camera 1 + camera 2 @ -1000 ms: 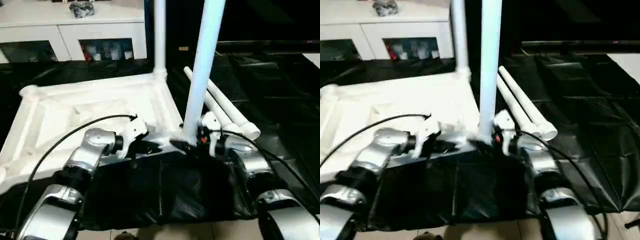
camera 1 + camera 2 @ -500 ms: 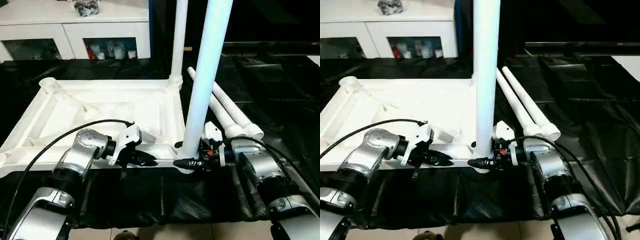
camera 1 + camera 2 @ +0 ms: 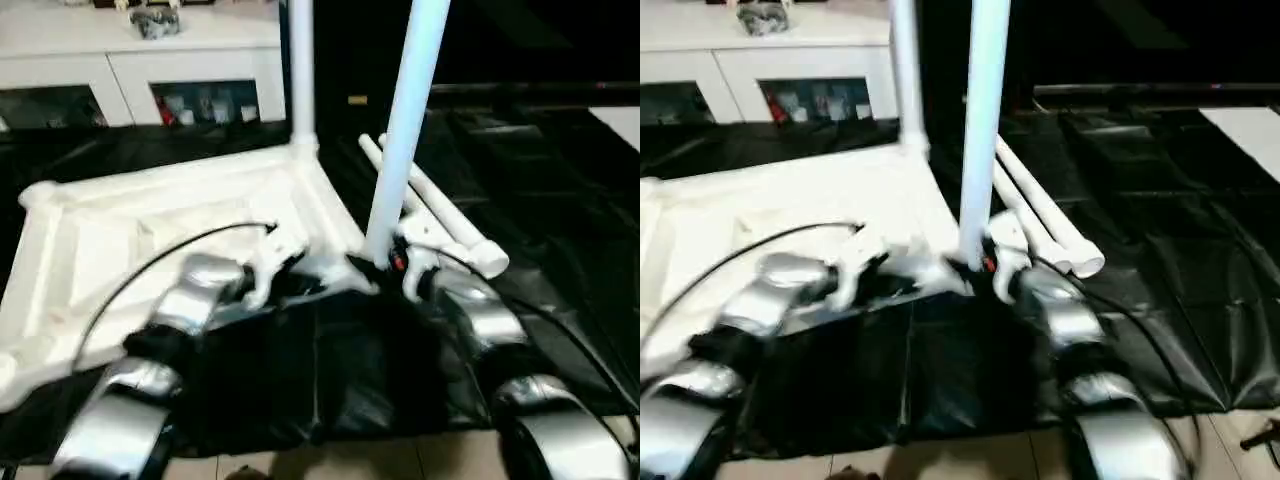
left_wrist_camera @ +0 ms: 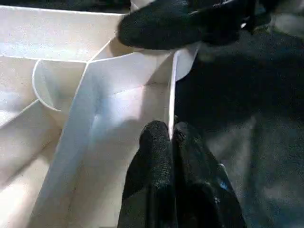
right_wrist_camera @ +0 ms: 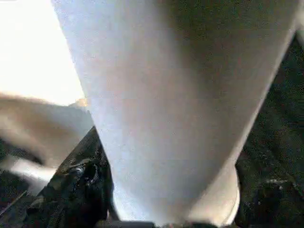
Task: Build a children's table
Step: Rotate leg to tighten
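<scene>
- White plastic tabletop (image 3: 150, 230) lying underside up on black sheeting (image 3: 560, 170), just ahead of both grippers.
- Left gripper (image 4: 171, 137) pinched tight on the thin near rim of the top.
- Right gripper (image 3: 385, 262) wrapped round the foot of an upright leg (image 3: 405, 130) at the near corner socket; grip or mere contact, cannot tell.
- Second leg (image 3: 298, 70) standing in the far corner.
- Two loose legs (image 3: 440, 215) lying just beyond the right gripper.
- White cabinet (image 3: 140, 70) well behind.

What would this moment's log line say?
tabletop: upside down | legs standing: two | left gripper: pinching rim | right gripper: at near leg
</scene>
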